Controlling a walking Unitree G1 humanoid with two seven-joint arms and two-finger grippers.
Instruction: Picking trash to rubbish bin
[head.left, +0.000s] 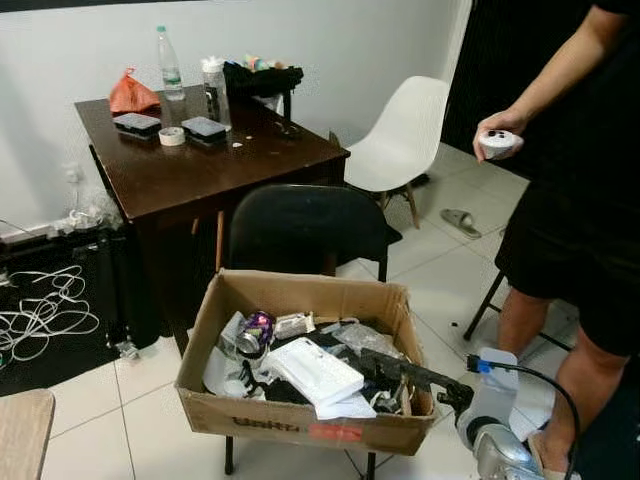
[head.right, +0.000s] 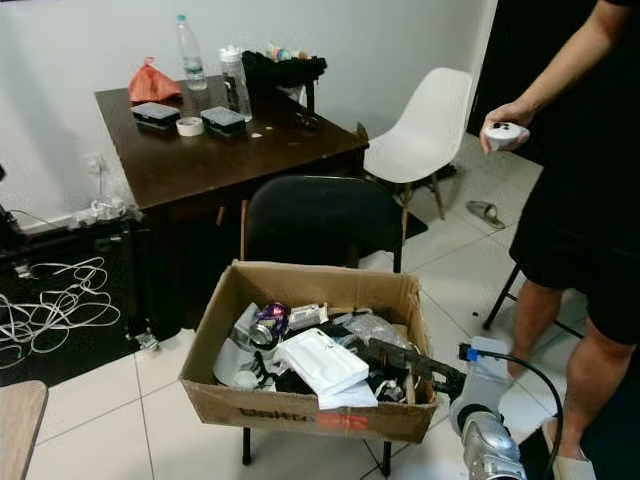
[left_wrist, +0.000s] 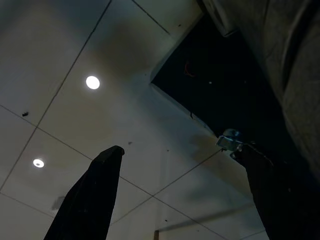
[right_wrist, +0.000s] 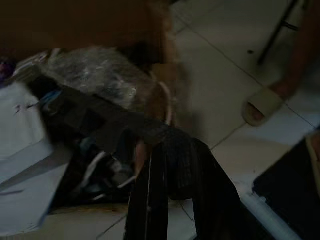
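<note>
A cardboard box (head.left: 300, 425) full of trash rests on a black chair (head.left: 300, 225). Inside lie a crushed can (head.left: 255, 332), a flat white carton (head.left: 315, 372) and a crumpled clear plastic bag (head.left: 365, 338). My right gripper (head.left: 428, 380) reaches in over the box's right side. In the right wrist view its fingers (right_wrist: 172, 175) are pressed together on a long black strip (right_wrist: 100, 117) that lies across the trash. My left gripper (left_wrist: 180, 150) points down at the floor, open and holding nothing.
A person (head.left: 580, 200) stands close on the right, holding a white controller (head.left: 497, 143). Behind the box is a dark wooden table (head.left: 200, 170) with bottles and small items, and a white chair (head.left: 405, 135). White cables (head.left: 40, 315) lie on the floor at left, a slipper (head.left: 460, 222) at right.
</note>
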